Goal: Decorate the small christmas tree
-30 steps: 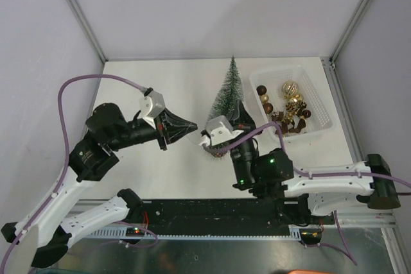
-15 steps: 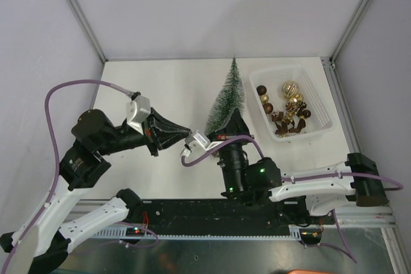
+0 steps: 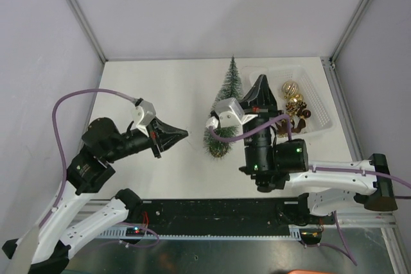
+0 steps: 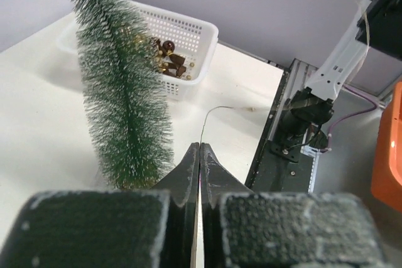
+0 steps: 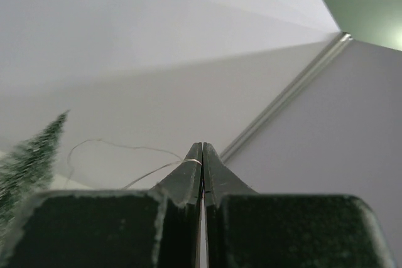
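Both grippers are closed. The right gripper (image 5: 202, 149) pinches a thin wire (image 5: 119, 145) at its tip. The left gripper (image 4: 200, 149) has its jaws pressed together, and I cannot tell if it holds the wire beside its tip. The right gripper has just risen from beside the tree, already high, to higher over the white basket (image 3: 324, 120), so the wire is probably being lifted for draping. The small christmas tree (image 3: 225, 104) stands upright mid-table, left of the basket, where it was before.
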Robot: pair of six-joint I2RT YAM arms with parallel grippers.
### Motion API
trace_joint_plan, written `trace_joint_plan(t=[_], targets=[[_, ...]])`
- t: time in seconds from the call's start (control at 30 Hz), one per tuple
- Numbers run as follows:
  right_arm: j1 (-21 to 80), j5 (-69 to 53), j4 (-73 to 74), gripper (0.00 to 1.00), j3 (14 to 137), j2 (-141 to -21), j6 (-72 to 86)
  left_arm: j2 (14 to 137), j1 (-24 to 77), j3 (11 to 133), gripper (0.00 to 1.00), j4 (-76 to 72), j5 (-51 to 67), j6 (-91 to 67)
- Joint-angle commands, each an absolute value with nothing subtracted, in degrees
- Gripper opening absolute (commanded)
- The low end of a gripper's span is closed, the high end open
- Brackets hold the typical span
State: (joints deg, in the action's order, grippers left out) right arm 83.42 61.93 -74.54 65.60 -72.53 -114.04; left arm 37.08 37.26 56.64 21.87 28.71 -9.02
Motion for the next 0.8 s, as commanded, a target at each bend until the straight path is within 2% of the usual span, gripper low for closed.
trace_joint_plan(t=[0.0,0.17,0.3,0.57,0.77], targets=[[76.0,55.3,-90.1,0.00,67.7,-70.8,-108.5,35.4,36.3,54.5,0.00,22.6,25.7,-9.1],[64.0,52.0,-71.8,0.00,68.3,-68.4,-87.6,35.4,35.9,54.5,0.00,23.2,18.9,-8.1],[56.0,47.5,-63.6,0.00,69.2,-69.6,-76.3,38.4,35.8,57.0,0.00,22.3,12.4,-6.7],[46.8,40.0,-55.7,0.00,70.8,-74.9,-61.2,50.8,35.8,60.8,0.00,15.8,9.8,-4.3],[42.3,35.6,-53.5,0.00,74.3,-80.8,-57.0,59.4,35.8,65.3,0.00,12.9,11.3,-2.6]])
